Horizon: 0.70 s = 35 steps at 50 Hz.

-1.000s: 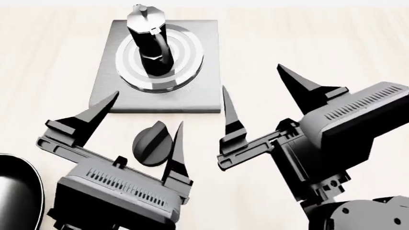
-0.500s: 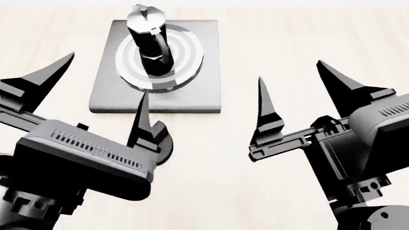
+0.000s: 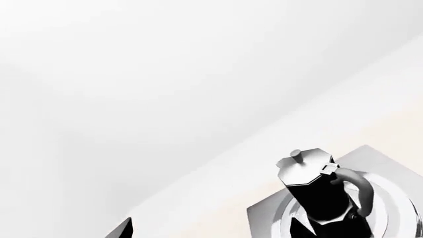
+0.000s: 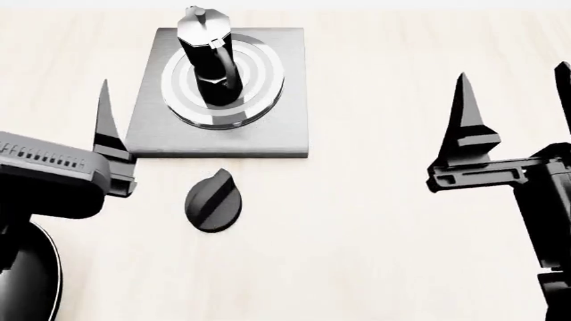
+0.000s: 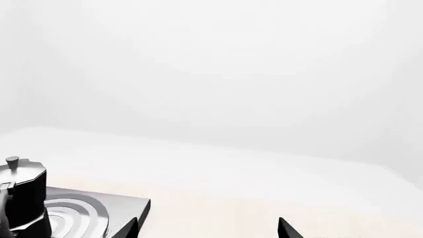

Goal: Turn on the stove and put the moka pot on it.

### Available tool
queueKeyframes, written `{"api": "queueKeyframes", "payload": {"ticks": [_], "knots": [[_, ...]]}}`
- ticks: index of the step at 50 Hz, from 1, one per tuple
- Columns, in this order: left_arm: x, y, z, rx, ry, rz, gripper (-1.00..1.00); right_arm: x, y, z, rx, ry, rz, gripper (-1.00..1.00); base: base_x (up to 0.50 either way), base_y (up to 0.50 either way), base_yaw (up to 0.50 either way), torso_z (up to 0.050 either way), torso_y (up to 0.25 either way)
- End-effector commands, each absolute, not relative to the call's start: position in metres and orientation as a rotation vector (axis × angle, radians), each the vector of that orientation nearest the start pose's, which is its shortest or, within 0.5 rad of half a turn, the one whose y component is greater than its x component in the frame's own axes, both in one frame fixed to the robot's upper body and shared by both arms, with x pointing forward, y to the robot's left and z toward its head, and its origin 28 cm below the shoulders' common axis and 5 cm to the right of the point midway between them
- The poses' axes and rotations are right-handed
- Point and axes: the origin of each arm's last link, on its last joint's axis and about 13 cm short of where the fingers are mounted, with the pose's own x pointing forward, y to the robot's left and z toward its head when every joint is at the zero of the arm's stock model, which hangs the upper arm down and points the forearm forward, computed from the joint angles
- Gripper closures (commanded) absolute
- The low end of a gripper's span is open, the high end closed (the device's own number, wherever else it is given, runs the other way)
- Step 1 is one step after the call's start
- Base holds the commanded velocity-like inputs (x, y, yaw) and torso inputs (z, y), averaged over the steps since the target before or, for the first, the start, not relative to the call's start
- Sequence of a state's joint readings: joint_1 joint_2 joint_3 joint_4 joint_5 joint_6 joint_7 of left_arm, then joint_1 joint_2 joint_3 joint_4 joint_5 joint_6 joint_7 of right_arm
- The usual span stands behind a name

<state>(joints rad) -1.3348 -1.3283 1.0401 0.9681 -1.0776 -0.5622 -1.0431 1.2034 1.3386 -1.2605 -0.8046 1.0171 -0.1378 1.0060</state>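
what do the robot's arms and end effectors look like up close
Both are matte black. The left end effector has a boxy housing with a row of vent slots along its top edge. The right end effector carries long tapering fingers ending in sharp points, mounted on a ridged crossbar. No cables or markings show.

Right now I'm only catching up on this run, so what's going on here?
Nothing is being held. The moka pot already stands upright on the burner rings of the stove. The round black knob lies on the table in front of the plate, untouched. The left gripper is off to the left of the plate and the right gripper far to the right, both away from the pot. A black frying pan sits at the lower left.
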Motion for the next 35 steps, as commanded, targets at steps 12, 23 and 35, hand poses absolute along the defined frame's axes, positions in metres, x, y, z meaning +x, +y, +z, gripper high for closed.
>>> {"api": "queueKeyframes", "payload": {"ticks": [12, 23, 35], "knots": [[0.159, 0.299, 0.280, 0.557, -0.445, 0.275, -1.00, 0.162, -0.184, 0.275, -0.101, -0.532, -0.151, -1.00, 0.00, 0.00, 0.00, 0.000, 0.000], [0.158, 0.308, 0.289, 0.552, -0.447, 0.350, -1.00, 0.163, -0.187, 0.282, -0.096, -0.553, -0.205, -1.00, 0.00, 0.00, 0.00, 0.000, 0.000], [0.159, 0.312, 0.295, 0.549, -0.438, 0.402, -1.00, 0.163, -0.188, 0.289, -0.087, -0.570, -0.275, -1.00, 0.00, 0.00, 0.00, 0.000, 0.000]]}}
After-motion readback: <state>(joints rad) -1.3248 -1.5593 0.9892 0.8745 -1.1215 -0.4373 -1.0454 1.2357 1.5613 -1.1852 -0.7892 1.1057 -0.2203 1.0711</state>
